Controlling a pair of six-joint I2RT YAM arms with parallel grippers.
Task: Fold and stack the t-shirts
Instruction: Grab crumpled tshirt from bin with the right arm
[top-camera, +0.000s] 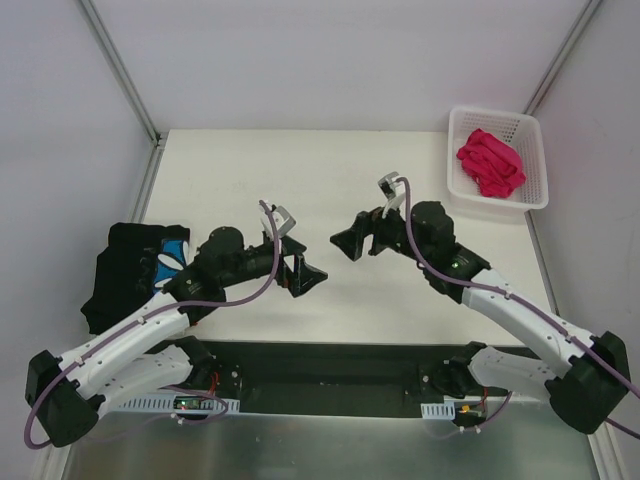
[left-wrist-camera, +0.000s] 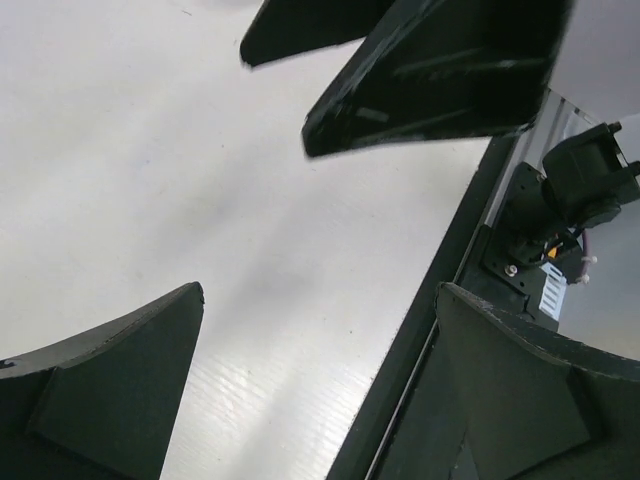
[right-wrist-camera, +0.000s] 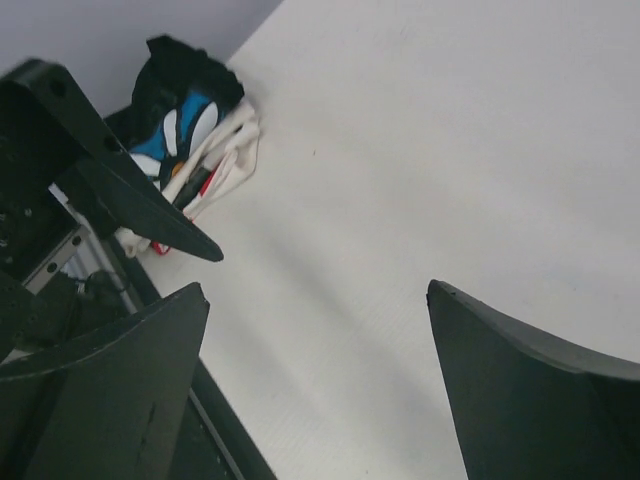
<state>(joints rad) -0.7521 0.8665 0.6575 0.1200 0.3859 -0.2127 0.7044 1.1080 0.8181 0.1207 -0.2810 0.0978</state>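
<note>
Top external: crimson t-shirt (top-camera: 490, 162) in basket (top-camera: 466, 124), far from right gripper (top-camera: 350, 240)

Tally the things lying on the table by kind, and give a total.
Crimson-pink cloth t-shirt: 1
Black cloth t-shirt with blue-and-white print: 1
White cloth with red edges: 1 visible
White plastic lattice basket: 1
Total: 4

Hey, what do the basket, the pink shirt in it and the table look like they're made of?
Basket: white plastic, probably rigid; its walls are a moulded lattice of holes.
Pink shirt: soft matte cloth; it lies crumpled in loose folds.
Table: a smooth, pale, faintly glossy sheet, perhaps plastic or laminate; the left wrist view shows soft reflections and fine ridges.
</note>
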